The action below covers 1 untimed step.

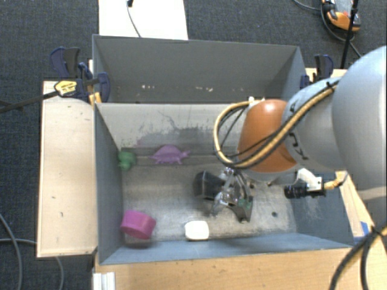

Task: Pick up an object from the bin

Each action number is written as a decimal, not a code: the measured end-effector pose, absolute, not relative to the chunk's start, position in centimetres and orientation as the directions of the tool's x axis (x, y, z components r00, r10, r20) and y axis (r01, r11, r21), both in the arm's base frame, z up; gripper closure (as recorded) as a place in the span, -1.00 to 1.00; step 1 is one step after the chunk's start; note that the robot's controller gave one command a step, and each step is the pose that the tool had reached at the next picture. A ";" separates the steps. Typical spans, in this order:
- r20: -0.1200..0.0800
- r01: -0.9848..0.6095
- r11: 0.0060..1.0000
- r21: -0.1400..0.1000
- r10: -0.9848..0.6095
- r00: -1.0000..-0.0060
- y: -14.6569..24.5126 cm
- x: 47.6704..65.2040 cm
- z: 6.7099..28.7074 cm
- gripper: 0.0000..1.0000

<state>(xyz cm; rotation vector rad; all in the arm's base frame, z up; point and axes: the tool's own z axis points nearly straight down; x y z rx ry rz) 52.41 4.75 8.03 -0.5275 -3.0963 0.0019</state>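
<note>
My gripper (230, 212) is low over the bin floor, right of centre, under the orange wrist cover. Its two fingers stand apart, open, with only bare floor visible between the tips. A black chunky object (205, 185) lies just to the upper left, touching or nearly touching the gripper's left side. Something small and dark green (244, 206) sits against the right finger. A white oval piece (196, 229) lies on the floor to the front left of the fingertips, a little apart from them.
A magenta cup-like cylinder (138, 223) rests in the front left corner. A purple turtle-shaped toy (169, 155) and a small green lump (126, 159) lie along the back wall at the left. The arm and its cables cover the bin's right side.
</note>
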 end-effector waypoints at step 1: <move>0.001 0.330 0.944 -0.001 0.330 -0.944 4.8 52.4 8.9 1.00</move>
